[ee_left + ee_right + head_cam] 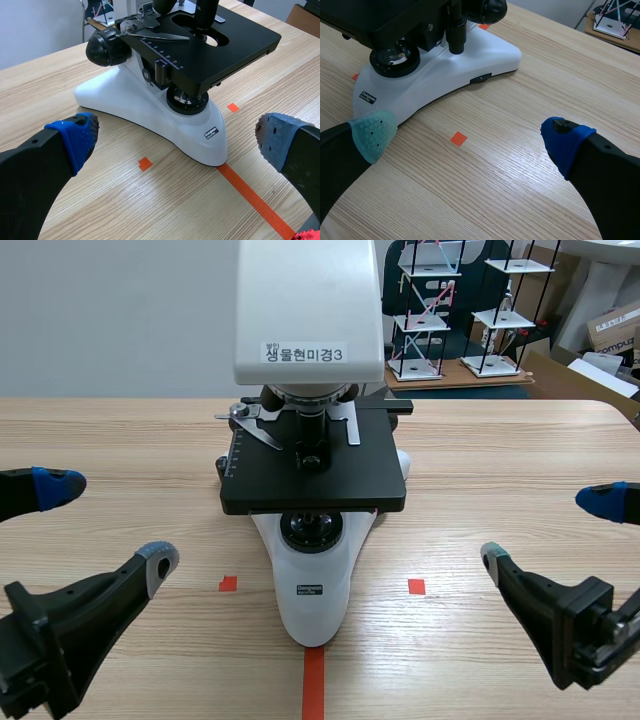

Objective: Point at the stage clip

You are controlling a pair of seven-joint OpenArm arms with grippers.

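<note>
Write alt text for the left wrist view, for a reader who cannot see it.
A white-based microscope stands on a wooden table, a silver stage clip lying on its black stage. The open left gripper hangs short of its base.

Centred on table (120, 440): microscope (310, 310), stage clip (258, 426) atop stage (375, 480). Flanking base (312, 600), well apart: left gripper (110, 523), right gripper (547, 530). Behind table, apparently model racks (430, 310).

You see the stage clip (258, 428) as a thin, silvery metal blade lying flat on the microscope's black stage (375, 480). Its round pivot sits near the stage's rear left corner, and its pointed tip angles inward toward the stage's middle. A second, paler clip (347, 426) lies on the right side.
</note>
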